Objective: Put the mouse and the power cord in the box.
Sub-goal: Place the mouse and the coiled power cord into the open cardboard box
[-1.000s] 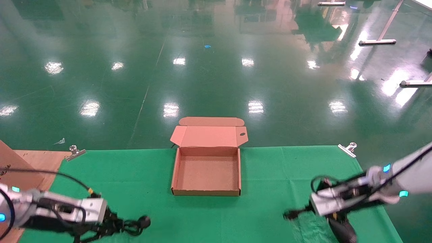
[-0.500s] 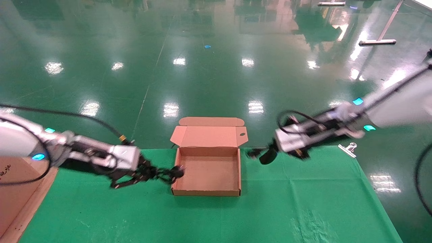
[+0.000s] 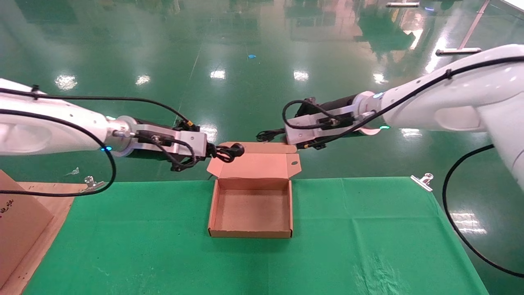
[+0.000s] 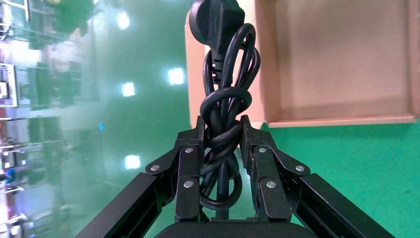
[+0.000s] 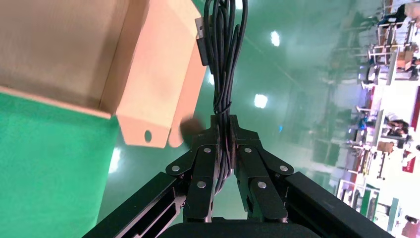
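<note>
The open brown box (image 3: 250, 234) sits mid-table, its lid (image 3: 254, 164) folded back over the far edge. My left gripper (image 3: 216, 152) hovers at the lid's left corner, shut on the coiled power cord (image 3: 231, 152), whose round plug points toward the lid. In the left wrist view the power cord (image 4: 225, 74) is pinched in the left gripper (image 4: 222, 125), with the box (image 4: 341, 120) beyond. My right gripper (image 3: 282, 132) hangs above the lid's right end, shut on a thin looped cable (image 3: 266, 135) with a USB plug (image 5: 203, 39). The mouse itself is partly hidden, a dark blur left of the fingers in the right wrist view.
Green cloth (image 3: 368, 229) covers the table, held by metal clips (image 3: 92, 183) (image 3: 423, 180) at its far corners. A larger brown carton (image 3: 18, 221) stands at the left edge. Glossy green floor lies beyond the far edge.
Both arms rose from the table's front corners and swung in toward the box lid, carrying their cables. The mouse that hung under the right gripper half a second ago now shows only partly.
</note>
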